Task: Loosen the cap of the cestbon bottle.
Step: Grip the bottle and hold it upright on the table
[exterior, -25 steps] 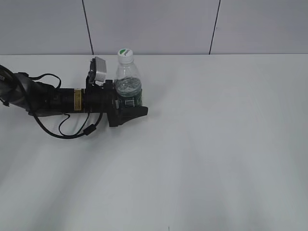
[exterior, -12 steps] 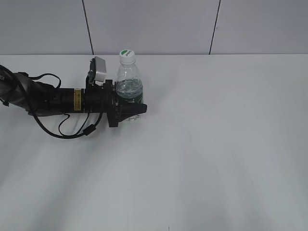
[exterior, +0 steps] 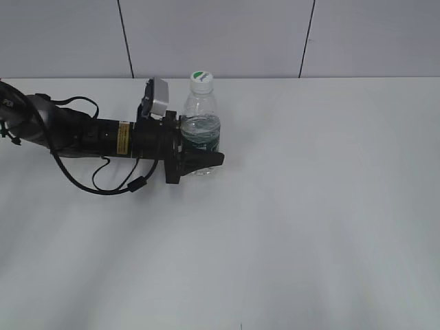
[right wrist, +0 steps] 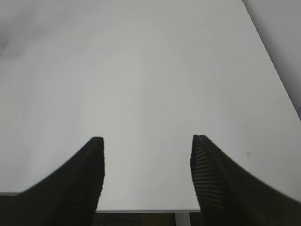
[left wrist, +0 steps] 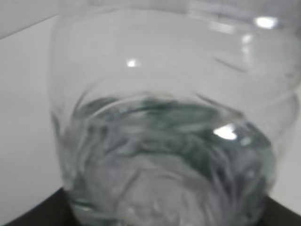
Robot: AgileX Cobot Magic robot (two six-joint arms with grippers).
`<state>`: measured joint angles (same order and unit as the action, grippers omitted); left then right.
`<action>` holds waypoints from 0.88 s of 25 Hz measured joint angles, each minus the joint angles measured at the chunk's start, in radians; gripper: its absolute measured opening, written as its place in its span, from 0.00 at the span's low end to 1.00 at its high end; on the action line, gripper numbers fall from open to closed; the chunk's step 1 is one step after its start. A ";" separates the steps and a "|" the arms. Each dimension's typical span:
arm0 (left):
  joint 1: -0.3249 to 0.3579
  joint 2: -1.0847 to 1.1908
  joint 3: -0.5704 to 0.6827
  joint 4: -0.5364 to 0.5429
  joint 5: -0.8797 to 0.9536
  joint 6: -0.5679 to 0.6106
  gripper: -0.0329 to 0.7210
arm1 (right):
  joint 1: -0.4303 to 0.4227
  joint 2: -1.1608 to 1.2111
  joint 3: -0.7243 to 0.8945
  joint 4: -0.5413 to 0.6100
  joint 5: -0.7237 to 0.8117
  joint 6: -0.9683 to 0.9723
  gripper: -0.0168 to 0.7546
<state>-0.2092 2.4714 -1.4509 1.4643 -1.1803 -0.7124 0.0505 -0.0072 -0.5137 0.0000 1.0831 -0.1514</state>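
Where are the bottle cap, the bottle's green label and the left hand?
cap (exterior: 201,78), exterior view, on its white top with the green logo.
green label (exterior: 208,145), exterior view, on the band's visible right part.
left hand (exterior: 199,152), exterior view, between its fingertips at the bottle's lower body.

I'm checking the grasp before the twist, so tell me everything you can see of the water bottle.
The small clear plastic water bottle stands upright on the white table, left of centre near the far edge. It has a ribbed shoulder, a narrow neck and a dark green label band, and it is partly filled with water. A white screw cap with a green logo sits on top. The left arm's black pincer is closed around its lower body from the left. Nothing touches the cap.
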 joint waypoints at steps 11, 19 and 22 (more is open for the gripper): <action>-0.088 -0.021 0.000 -0.061 -0.001 -0.007 0.59 | 0.000 0.000 0.000 0.000 0.000 0.000 0.60; -0.090 -0.021 0.000 -0.089 -0.001 -0.007 0.59 | 0.000 0.000 0.000 0.000 0.000 0.000 0.60; -0.090 -0.021 0.000 -0.096 -0.001 -0.007 0.59 | 0.000 0.000 0.000 0.000 0.000 0.000 0.60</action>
<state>-0.2988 2.4500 -1.4509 1.3683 -1.1815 -0.7191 0.0505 -0.0072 -0.5137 0.0000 1.0831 -0.1514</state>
